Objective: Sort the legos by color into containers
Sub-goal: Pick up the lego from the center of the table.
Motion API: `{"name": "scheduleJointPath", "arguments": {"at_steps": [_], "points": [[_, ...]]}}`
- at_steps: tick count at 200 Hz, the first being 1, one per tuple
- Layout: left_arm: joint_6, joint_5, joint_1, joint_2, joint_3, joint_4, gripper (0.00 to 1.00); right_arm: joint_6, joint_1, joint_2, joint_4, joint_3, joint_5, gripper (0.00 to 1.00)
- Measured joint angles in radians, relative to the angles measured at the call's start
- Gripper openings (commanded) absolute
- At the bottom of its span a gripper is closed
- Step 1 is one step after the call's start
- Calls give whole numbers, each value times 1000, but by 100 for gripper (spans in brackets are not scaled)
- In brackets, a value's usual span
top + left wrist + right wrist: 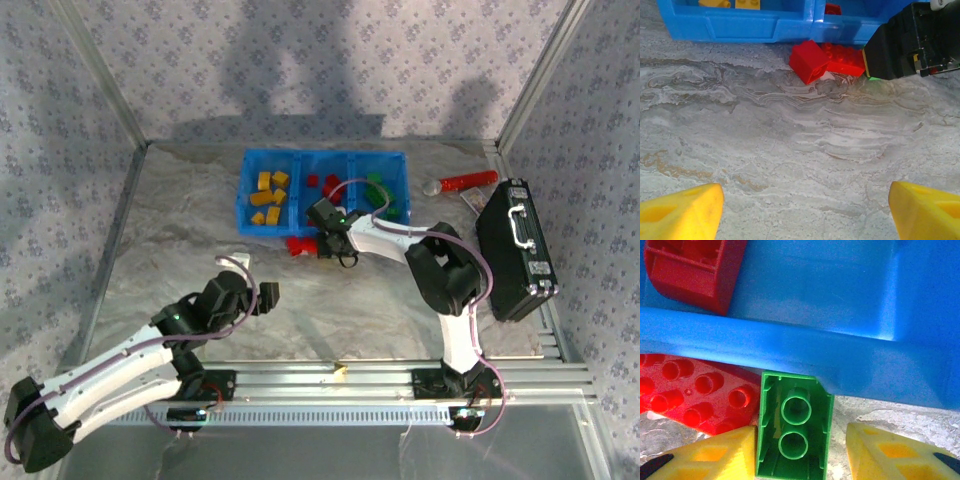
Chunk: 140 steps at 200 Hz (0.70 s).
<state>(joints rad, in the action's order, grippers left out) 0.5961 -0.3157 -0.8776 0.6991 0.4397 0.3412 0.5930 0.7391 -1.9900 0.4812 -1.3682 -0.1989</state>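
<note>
Just outside the blue tray's (790,347) wall, 1 green brick (794,435) lies lengthwise toward that wall, between the half-open jaws of the right claw (801,440), not yet clamped.

top view from high behind; both wrist views low, forward, only the right one close on the blue tray (740,27) wall

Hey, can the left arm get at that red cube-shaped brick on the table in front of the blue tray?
Probably yes. Bare table lies between the open left pincer and the red brick. The right pincer sits close beside it, though, so the arms could crowd.
</note>
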Motion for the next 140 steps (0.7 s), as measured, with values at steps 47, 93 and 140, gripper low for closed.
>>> {"name": "scheduleJointPath", "arguments": {"at_steps": [47, 93, 140], "points": [[-8, 0, 0, 58, 10, -1, 87, 2, -18, -24, -12, 6, -1, 39], [-26, 5, 24, 114, 43, -7, 87, 1, -10, 2, -17, 32, -11, 29], [-55, 60, 109, 264, 117, -53, 87, -15, 35, 272, 74, 123, -18, 29]]}}
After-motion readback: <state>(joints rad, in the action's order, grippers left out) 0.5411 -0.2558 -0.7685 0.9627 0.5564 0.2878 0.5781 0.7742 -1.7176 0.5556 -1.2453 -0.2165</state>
